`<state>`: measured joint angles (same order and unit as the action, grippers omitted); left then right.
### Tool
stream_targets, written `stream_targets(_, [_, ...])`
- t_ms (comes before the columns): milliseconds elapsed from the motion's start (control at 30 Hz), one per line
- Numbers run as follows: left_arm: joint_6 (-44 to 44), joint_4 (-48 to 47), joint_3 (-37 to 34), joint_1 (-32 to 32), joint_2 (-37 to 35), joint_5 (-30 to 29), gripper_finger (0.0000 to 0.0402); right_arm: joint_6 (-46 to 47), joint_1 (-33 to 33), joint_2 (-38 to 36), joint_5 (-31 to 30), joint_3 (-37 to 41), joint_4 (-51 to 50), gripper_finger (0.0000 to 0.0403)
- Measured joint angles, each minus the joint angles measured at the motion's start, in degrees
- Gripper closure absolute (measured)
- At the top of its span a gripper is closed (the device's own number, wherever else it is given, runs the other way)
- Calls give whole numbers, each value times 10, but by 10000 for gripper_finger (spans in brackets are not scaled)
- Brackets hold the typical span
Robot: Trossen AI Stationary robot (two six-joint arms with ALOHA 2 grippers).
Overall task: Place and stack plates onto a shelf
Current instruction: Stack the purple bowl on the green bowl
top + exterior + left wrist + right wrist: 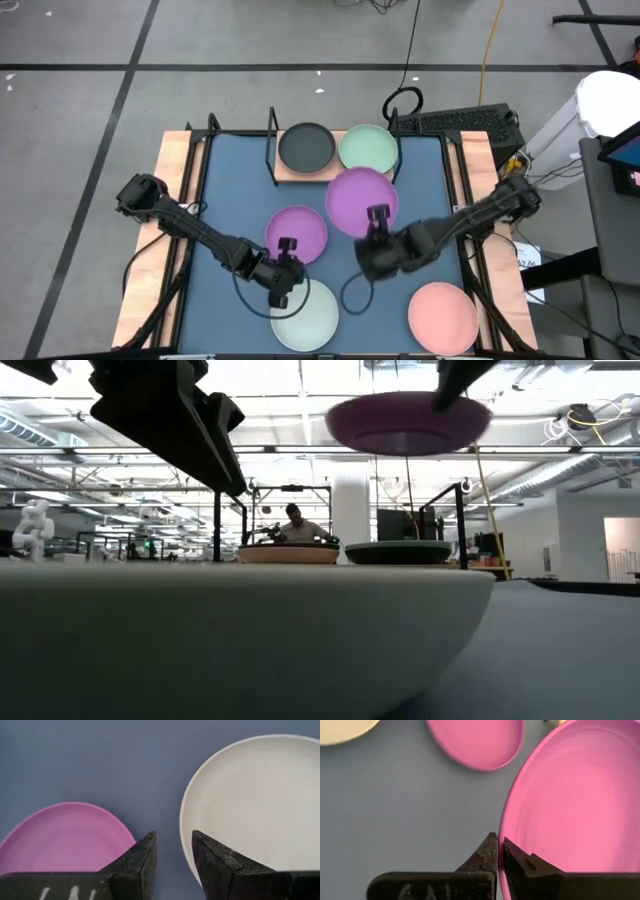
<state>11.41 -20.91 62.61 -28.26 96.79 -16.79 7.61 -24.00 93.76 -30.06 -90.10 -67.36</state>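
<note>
A purple plate (360, 195) hangs in the air in my right gripper (377, 220), just on the near side of the shelf (300, 172); in the low view this plate (408, 422) floats high above the table. A black plate (306, 147) and a pale green plate (368, 148) sit side by side on the shelf board. On the blue table rest a second purple plate (296, 234), a white plate (305, 315) and a pink plate (443, 317). My left gripper (173, 855) is open and hovers over the gap between the second purple plate (65, 837) and the white plate (250, 805). My right gripper pinches the purple plate's near rim (504, 832), one finger inside the plate and one outside it. The fingers come from the table's near side. The plate is lifted clear of the table and sits about level.
The shelf's black wire frame (272, 135) rises at the table's far edge. Wooden side rails (172, 190) border the blue tabletop (230, 190). Cables lie beside my right arm (350, 292). A person (297, 520) shows far behind the table in the low view.
</note>
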Motion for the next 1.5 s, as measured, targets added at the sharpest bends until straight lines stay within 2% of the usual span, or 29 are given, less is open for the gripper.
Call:
stream_targets(200, [-40, 1, 0, 9, 0, 0, 270, -124, 80, -36, 4, 42, 120, 402])
stream_targets(267, [-42, 1, 0, 15, 0, 0, 270, -160, 109, -40, 22, 53, 148, 402])
stream_targets(500, [-53, -15, 0, 35, -4, -1, 270, -218, 203, -41, 84, 62, 161, 401])
stream_targets(700, [-67, -62, 0, 57, -10, -2, 270, -240, 275, -41, 104, 62, 160, 401])
stream_targets(967, [-87, -51, 0, 90, -10, 0, 270, -270, 353, -41, 136, 96, 191, 401])
stream_targets(1233, [-86, -18, 0, 105, -10, 18, 270, -293, 399, -41, 168, 163, 262, 401])
stream_targets(1500, [-76, 2, 0, 106, -10, 18, 270, -299, 429, -41, 166, 212, 297, 401])
